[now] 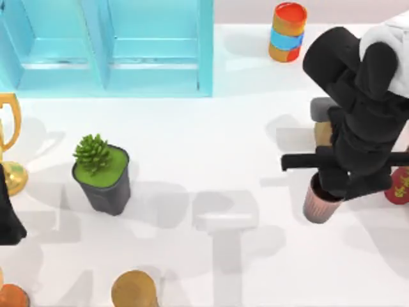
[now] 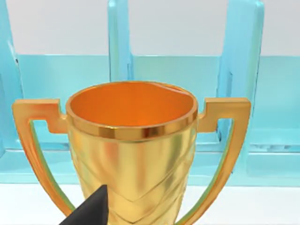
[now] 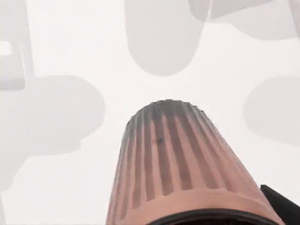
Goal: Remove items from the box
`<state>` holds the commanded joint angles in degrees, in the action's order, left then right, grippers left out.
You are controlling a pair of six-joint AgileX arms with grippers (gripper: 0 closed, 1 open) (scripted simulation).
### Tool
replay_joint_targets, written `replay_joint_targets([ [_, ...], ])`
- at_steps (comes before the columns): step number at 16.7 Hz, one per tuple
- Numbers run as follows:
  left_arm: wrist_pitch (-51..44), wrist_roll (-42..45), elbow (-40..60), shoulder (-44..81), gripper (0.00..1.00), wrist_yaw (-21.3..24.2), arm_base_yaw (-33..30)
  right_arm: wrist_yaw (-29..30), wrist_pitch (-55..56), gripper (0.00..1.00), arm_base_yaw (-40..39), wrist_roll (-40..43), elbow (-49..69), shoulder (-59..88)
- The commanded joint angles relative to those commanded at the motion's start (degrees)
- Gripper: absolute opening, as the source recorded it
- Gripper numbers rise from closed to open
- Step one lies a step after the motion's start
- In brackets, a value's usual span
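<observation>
On the white table (image 1: 192, 166) — blue box (image 1: 108, 48) at its back — my right gripper (image 1: 332, 188) sits over the ribbed cup (image 1: 317, 206), grip unclear.

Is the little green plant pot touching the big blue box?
Apart. In the top view, bare white table lies between the plant pot and the blue box.

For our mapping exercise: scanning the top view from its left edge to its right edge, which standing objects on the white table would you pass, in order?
Gold trophy → potted succulent → golden-brown cylinder → striped can → ribbed pinkish-brown cup, under the right arm.
</observation>
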<state>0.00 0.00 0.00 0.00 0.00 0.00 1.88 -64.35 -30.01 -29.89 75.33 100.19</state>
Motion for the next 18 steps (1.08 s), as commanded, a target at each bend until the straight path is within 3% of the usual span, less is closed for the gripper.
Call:
replay_joint_targets([
  [8, 0.0, 0.0, 0.0, 0.0, 1.0, 0.0, 0.0, 0.1, -0.4, 0.0, -0.7, -3.2, -3.7, -0.6],
  [18, 0.0, 0.0, 0.0, 0.0, 1.0, 0.0, 0.0, 0.2, 8.2, 0.0, -1.3, -3.7, -9.3, 1.8],
])
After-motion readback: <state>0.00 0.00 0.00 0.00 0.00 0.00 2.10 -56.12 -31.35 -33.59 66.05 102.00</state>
